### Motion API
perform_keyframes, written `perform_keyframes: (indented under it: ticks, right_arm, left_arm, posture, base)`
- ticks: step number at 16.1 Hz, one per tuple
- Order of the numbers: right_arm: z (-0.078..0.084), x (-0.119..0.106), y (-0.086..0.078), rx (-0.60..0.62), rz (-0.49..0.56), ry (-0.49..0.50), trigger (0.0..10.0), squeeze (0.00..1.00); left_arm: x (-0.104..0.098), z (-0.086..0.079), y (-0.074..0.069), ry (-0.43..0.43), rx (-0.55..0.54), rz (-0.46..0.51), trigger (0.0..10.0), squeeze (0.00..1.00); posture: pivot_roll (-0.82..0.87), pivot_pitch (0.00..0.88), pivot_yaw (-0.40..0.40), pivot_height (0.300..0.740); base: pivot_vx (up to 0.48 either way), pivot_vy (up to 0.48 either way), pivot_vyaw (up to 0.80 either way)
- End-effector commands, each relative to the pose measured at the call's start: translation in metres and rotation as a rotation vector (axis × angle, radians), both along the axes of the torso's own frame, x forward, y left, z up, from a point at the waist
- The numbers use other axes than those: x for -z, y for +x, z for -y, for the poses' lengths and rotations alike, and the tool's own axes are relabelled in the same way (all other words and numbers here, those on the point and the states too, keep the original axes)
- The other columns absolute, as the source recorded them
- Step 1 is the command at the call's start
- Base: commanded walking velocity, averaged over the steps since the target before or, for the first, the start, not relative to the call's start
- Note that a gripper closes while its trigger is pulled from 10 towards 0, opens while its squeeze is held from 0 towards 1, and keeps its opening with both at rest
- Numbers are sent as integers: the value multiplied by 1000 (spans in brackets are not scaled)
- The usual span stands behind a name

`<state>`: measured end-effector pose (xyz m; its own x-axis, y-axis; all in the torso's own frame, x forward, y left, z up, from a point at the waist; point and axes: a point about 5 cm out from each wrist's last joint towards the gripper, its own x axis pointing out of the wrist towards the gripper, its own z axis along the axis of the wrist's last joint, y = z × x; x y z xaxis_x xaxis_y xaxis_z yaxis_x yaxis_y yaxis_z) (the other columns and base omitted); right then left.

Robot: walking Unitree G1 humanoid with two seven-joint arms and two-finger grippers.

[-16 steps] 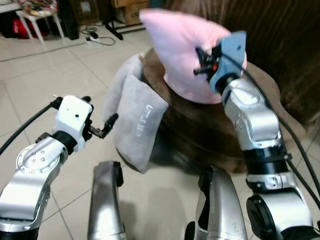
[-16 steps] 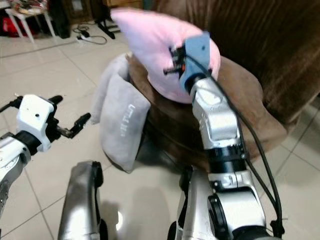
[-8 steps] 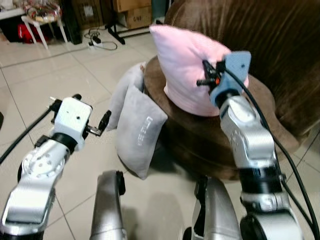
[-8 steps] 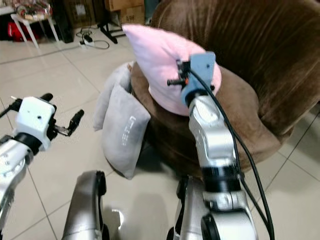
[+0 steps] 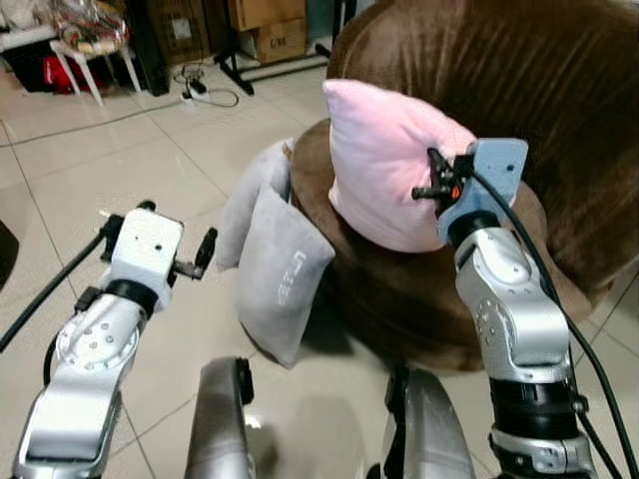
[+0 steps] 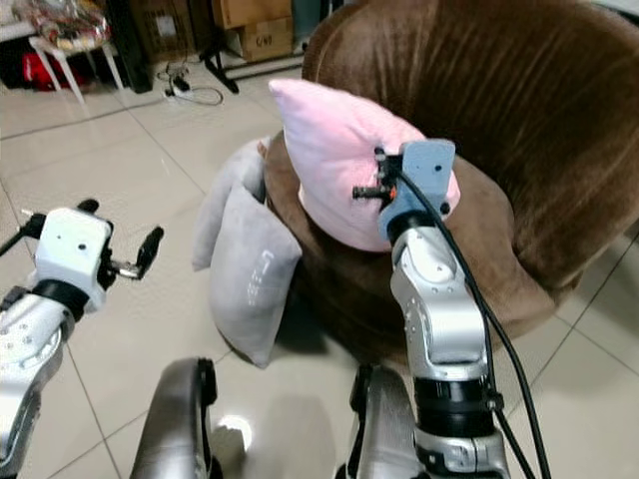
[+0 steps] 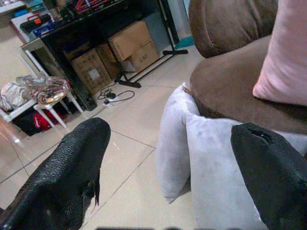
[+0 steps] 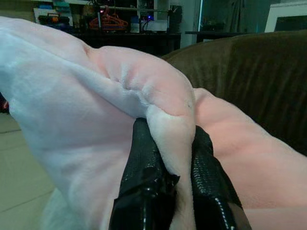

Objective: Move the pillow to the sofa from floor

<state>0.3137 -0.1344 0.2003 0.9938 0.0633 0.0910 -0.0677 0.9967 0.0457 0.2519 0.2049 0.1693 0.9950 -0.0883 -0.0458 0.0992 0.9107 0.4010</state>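
Note:
A pink pillow stands on edge on the seat of the brown sofa chair. My right gripper is shut on a fold of the pink pillow, its black fingers pinching the fabric from both sides. In the eye views that gripper sits behind its blue wrist mount at the pillow's right edge. My left gripper is open over the tiled floor, left of two grey pillows that lean against the sofa's front. Nothing lies between the left fingers.
The sofa's tall brown backrest rises behind the pillow. A white stool, cardboard boxes, a black stand and cables sit at the back left. Bare tiles stretch to the left.
The pink pillow has moved up a little over the sofa seat, held in my right gripper. The view has shifted as my head moved. The left arm has moved up too.

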Motion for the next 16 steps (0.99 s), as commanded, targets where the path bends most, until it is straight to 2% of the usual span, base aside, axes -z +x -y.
perform_keyframes:
  ticks: [1, 5, 9, 14, 16]
  right_arm:
    - [3, 2, -3, 13, -16, 17, 10000, 0]
    - [3, 4, -7, 19, -32, 54, 10000, 0]
    - [-4, 4, -9, -32, -48, 84, 10000, 0]
    - [-5, 7, -10, -28, -72, 96, 10000, 0]
    - [-2, 9, -9, 8, -83, 74, 10000, 0]
  left_arm:
    - [0, -2, 1, -5, -22, -2, 10000, 0]
    - [2, -2, 1, 9, -39, 1, 10000, 0]
    - [5, -5, 0, -11, -73, 0, 10000, 0]
    - [3, -5, 0, -7, -65, 16, 10000, 0]
    - [2, -5, 1, -10, -67, 21, 10000, 0]
  posture:
    - [-6, 0, -36, 548]
    - [-4, 0, -45, 567]
    - [-3, 0, -49, 601]
    - [-3, 0, -46, 644]
    - [-2, 0, -44, 648]
  base:
    - [0, 0, 0]
    - [0, 0, 0]
    - [0, 0, 422]
    - [0, 0, 418]
    - [0, -377, 200]
